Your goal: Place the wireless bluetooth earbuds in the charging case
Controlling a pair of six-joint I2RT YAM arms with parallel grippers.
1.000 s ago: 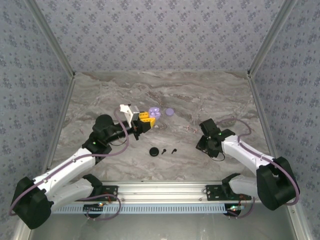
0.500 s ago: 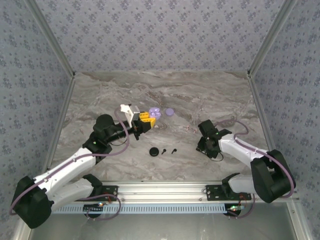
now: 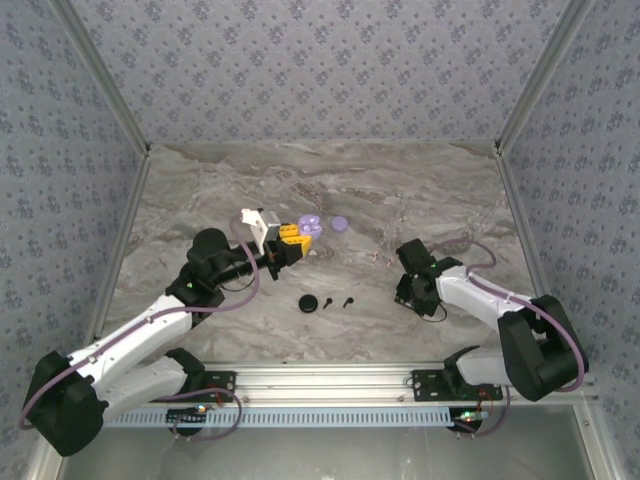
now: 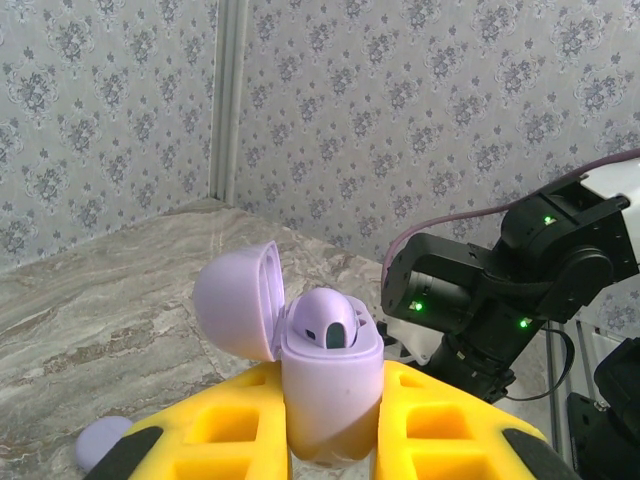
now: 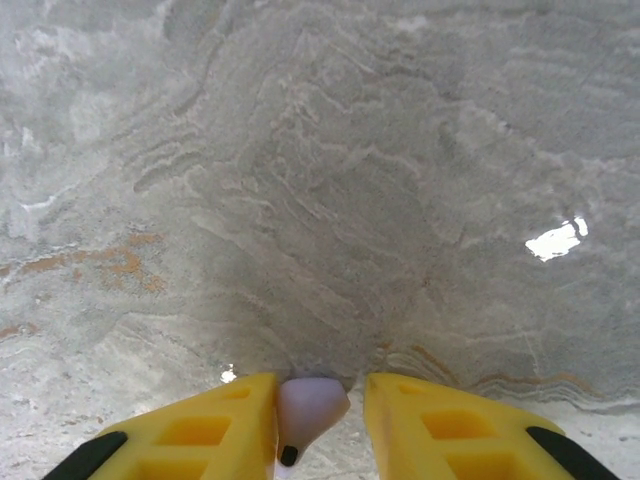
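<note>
My left gripper [image 4: 330,432] is shut on an upright purple charging case [image 4: 330,385]. The case's lid [image 4: 235,300] is flipped open, and one purple earbud [image 4: 328,322] sits in it. In the top view this gripper [image 3: 291,240] holds the case [image 3: 309,227] above mid-table. My right gripper [image 5: 320,420] points down at the table with a pale lilac earbud [image 5: 308,405] between its fingers. The earbud touches the left finger [image 5: 200,435]. A small gap remains before the right finger [image 5: 450,425].
A black round case [image 3: 308,303] and two black earbuds [image 3: 326,303] [image 3: 348,301] lie near the front middle. A purple round piece [image 3: 340,223] rests beside the held case. The right arm [image 4: 500,290] stands close ahead in the left wrist view.
The right gripper's jaws have narrowed around the pale earbud, and that arm has shifted slightly left. The left arm and its case have not moved.
</note>
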